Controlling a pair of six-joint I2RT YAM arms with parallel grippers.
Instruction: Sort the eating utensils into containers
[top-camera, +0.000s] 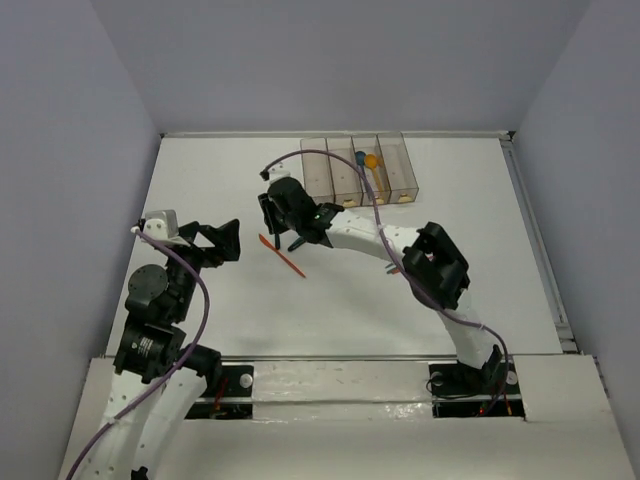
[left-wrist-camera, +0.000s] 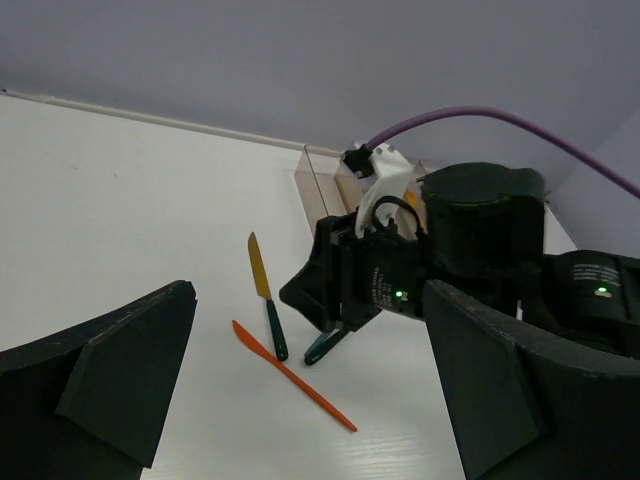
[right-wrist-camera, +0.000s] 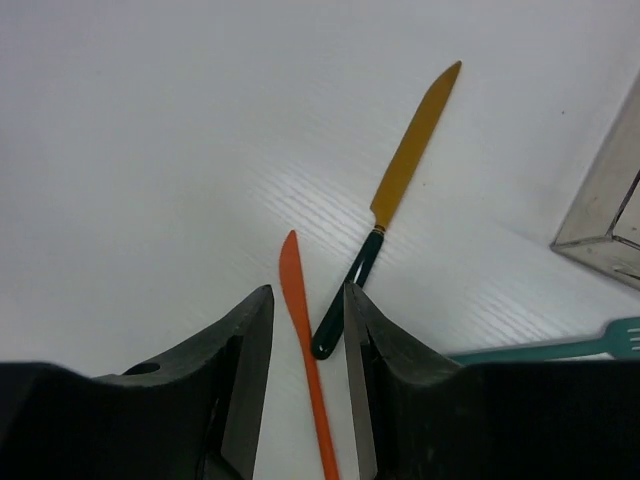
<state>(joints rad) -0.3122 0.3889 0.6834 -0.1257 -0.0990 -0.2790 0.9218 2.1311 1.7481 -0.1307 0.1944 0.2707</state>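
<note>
An orange knife (top-camera: 282, 256) lies on the white table in front of my right gripper (top-camera: 274, 222). In the right wrist view the right gripper (right-wrist-camera: 306, 292) is open, low over the table. Its jaws straddle the orange knife (right-wrist-camera: 300, 300) and the dark green handle of a yellow-bladed knife (right-wrist-camera: 410, 150). A teal fork (right-wrist-camera: 560, 348) lies just right of its fingers. The four clear containers (top-camera: 360, 170) stand at the back; a blue spoon (top-camera: 359, 157) and an orange spoon (top-camera: 372, 161) lie in them. My left gripper (top-camera: 228, 240) is open and empty, left of the knives.
The left wrist view shows the orange knife (left-wrist-camera: 290, 375), the yellow-bladed knife (left-wrist-camera: 262, 290) and the teal fork's handle (left-wrist-camera: 325, 345) under the right gripper (left-wrist-camera: 335, 300). A container corner (right-wrist-camera: 610, 200) is near the right gripper. Walls ring the table.
</note>
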